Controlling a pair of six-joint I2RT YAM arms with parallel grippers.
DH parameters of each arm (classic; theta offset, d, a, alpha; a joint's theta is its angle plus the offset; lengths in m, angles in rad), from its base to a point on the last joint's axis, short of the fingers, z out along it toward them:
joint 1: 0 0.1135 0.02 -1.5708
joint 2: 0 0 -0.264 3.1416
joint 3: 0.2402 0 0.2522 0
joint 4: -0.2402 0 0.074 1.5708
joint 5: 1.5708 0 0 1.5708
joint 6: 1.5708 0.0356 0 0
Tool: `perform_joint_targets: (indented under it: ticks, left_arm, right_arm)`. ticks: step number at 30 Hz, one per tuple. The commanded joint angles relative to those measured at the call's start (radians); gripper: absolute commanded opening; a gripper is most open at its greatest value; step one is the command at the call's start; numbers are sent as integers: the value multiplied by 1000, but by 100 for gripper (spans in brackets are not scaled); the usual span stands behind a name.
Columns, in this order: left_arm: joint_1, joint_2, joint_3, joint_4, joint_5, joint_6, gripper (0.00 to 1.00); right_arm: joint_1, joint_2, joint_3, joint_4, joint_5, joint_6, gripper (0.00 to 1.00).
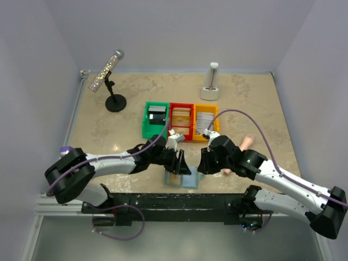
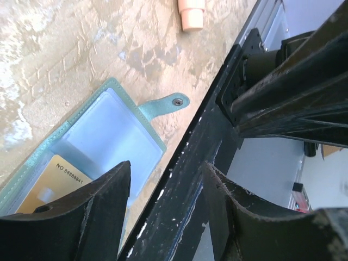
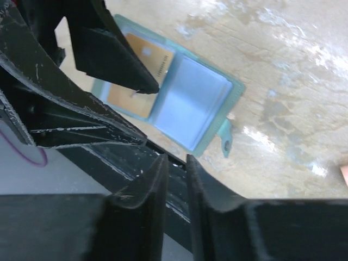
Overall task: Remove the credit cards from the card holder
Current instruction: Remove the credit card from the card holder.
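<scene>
The card holder [image 1: 182, 178] lies open and flat on the table [image 1: 244, 98], at its near edge, just beside the black rail [image 1: 163, 198]. One panel holds a gold card [image 2: 49, 182] in its clear pocket; the other panel shows a pale clear pocket, with the tab [image 2: 171, 103] sticking out of its side.

My left gripper [image 1: 182, 162] hangs over the gold card's panel with its fingers wide apart and nothing between them. From the right wrist, one of its fingertips [image 3: 152, 87] sits over the gold card's edge; I cannot tell whether it touches.

My right gripper [image 1: 202, 163] hangs just beside the holder on the other side, over the table, its fingers parted by a narrow gap and gripping nothing.

Farther back stand three bins in a row: the green bin [image 1: 147, 128] with a dark card [image 1: 156, 115], the red bin [image 1: 181, 133] with a tan card [image 1: 182, 117], the yellow bin [image 1: 206, 134] with a whitish card [image 1: 204, 118].
</scene>
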State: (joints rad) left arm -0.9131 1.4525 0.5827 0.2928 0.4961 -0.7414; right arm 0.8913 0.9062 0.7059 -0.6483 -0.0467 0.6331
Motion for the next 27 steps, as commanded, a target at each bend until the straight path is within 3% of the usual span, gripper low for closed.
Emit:
perform_joint_targets:
  ticks: [1,6,12,19,27]
  left_arm:
    - [-1,-112,-41,52,-68,-15,60]
    - [3,-213,-105,-39,-168,-16,58]
    - [22,-300,-198,-118,-246,-23,52]
    - [22,-256,-216,-181,-295,-23,36]
    - [22,-230,-224,-187,-321,-29,29]
  right_arm:
    - [6,54,-17,123,-100,-26,18]
    - [6,184,0,258,-215,2,3]
    - [6,335,6,403,-295,51,1]
    - [6,488,-45,564,-335,114,14]
    - [6,499,-94,638,-320,145,41]
